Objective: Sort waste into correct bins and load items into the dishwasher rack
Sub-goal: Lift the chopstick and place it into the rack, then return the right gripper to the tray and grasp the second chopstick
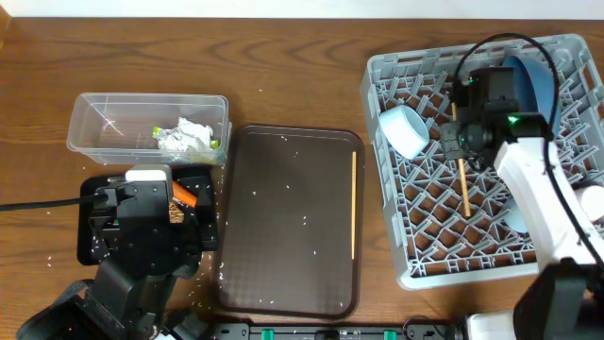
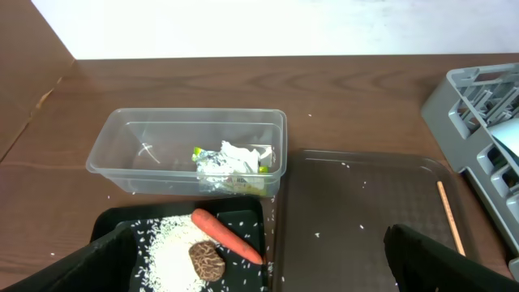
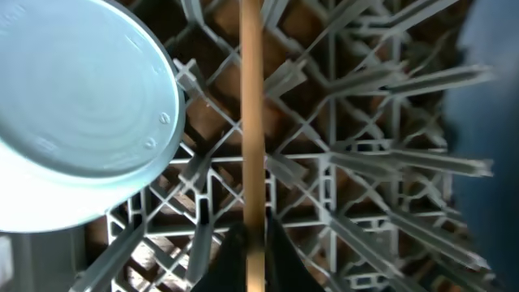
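My right gripper is shut on a thin wooden chopstick that lies across the pegs of the grey dishwasher rack. From overhead, the gripper holds that chopstick near its middle. A white bowl and a blue bowl stand in the rack. A second chopstick lies on the brown serving tray. My left gripper hangs open over the black tray, which holds a carrot, a brown lump and rice. The clear box holds tissue.
Rice grains are scattered on the serving tray and on the table near the black tray. The left arm covers most of the black tray from overhead. A pale cup shows at the rack's right edge.
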Motion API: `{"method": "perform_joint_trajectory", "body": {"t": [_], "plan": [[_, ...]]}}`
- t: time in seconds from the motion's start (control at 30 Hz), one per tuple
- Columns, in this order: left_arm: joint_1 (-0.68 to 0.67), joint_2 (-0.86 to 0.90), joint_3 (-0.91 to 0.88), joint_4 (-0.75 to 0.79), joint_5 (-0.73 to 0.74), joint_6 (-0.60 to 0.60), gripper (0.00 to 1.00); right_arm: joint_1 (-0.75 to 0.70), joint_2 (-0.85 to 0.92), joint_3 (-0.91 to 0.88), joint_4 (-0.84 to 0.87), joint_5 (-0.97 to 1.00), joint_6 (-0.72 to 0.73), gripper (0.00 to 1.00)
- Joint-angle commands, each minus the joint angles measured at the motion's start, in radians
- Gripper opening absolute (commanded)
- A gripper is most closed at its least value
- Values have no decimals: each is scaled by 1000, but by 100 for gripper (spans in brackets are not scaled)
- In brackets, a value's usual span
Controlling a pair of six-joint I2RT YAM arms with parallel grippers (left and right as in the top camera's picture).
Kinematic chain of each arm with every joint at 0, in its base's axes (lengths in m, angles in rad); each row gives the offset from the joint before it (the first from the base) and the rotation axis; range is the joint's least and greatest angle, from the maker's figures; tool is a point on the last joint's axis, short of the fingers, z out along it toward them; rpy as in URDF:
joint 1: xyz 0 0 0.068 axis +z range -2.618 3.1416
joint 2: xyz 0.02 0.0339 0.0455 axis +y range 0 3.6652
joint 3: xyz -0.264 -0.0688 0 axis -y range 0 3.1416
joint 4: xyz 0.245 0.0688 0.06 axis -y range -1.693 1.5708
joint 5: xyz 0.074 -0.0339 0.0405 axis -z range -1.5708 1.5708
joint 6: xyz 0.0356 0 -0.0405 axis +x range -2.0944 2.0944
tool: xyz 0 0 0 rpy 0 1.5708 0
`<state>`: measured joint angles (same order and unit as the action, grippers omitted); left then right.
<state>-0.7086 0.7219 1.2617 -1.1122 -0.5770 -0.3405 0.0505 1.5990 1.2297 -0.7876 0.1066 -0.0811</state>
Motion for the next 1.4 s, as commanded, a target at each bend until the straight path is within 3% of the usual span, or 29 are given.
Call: {"method": "perform_joint_trajectory", "body": {"t": [0.0,0.27,0.5,0.63,0.77,0.97,1.37], "plan": [[1,2,7,-2,-18,-9,98,0,18,10,11,-10,24,18],[1,2,7,-2,-18,-9,98,112,-111,32,-36,-167,43,38],[1,2,8,-2,-18,-9,98,388,-189,31,-39,-200,291,37],[1,2,7,-2,-18,-9,98,537,-123,29,-52,-100,493,35],[1,2,7,-2,-18,-9,98,636,1,29,-66,-3,645,40],[1,2,8,-2,-18,-9,98,650,187,29,-61,-2,772,42],[1,2,8,-2,-18,-9,98,594,366,29,-8,-32,776,39]]}}
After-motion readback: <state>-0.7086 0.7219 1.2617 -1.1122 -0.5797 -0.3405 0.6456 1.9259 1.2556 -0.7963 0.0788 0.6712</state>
